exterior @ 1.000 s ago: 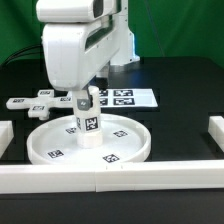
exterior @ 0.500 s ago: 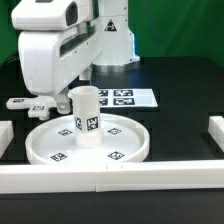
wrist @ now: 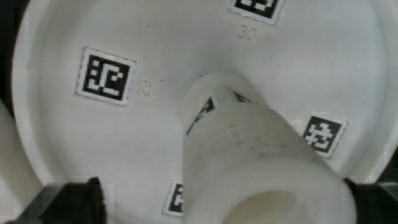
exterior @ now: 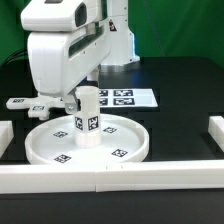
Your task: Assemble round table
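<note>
The large rimmed white disc (exterior: 122, 148) lies flat on the black table, and its tags show in the wrist view (wrist: 107, 75). The short cylinder leg (exterior: 88, 120) stands upright on the disc's central hub. It fills the middle of the wrist view (wrist: 249, 150). My gripper (exterior: 80, 100) is open at the leg's upper end, with one finger on each side (wrist: 228, 205). One finger stands close to the leg and the other is clearly apart from it. The small flat base piece (exterior: 30, 104) lies on the table to the exterior view's left of the disc.
The marker board (exterior: 128, 98) lies behind the disc. White border rails run along the front (exterior: 120, 176), the exterior view's right (exterior: 214, 130) and left (exterior: 5, 134). The arm's base stands at the back.
One second ago the gripper was open at the leg's top. It shifted toward the exterior view's left, then came back a little, open, around the leg. The leg stays upright.
</note>
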### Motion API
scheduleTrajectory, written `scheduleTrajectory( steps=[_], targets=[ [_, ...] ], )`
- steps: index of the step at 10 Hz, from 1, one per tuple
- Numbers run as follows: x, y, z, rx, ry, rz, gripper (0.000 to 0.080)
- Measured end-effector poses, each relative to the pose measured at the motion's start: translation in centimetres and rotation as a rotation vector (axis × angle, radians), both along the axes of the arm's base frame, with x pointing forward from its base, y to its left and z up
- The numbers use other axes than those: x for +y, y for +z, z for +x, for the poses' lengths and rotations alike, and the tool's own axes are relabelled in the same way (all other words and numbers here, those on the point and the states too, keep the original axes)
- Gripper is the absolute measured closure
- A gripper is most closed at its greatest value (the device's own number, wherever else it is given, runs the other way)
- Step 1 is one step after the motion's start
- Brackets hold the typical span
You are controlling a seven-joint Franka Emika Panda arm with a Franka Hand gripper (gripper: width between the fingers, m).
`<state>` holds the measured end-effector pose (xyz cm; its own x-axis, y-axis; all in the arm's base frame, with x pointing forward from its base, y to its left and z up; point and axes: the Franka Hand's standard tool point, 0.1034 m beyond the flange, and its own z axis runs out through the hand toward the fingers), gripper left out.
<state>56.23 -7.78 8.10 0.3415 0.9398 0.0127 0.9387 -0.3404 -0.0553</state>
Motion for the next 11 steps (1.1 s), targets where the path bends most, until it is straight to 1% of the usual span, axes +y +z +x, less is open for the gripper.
scheduleTrajectory(
  steps=[2,3,4,5,9,10,11],
  targets=[
    [-0.21,-0.19,-0.07,0.001,-0.003,0.0,0.0151],
    [-0.32,-0.26,-0.12,0.002,-0.005,-0.001,0.026],
    [-0.44,-0.3,-0.15,0.003,-0.006,-0.001,0.026],
    [-0.55,-0.31,-0.15,0.002,-0.005,-0.001,0.0395],
    [-0.69,-0.31,-0.11,0.0,-0.029,-0.002,0.0395],
    [-0.66,-0.31,-0.1,0.001,-0.065,-0.003,0.0395],
    [-0.63,-0.3,-0.11,0.004,-0.156,-0.005,0.0395]
  ],
)
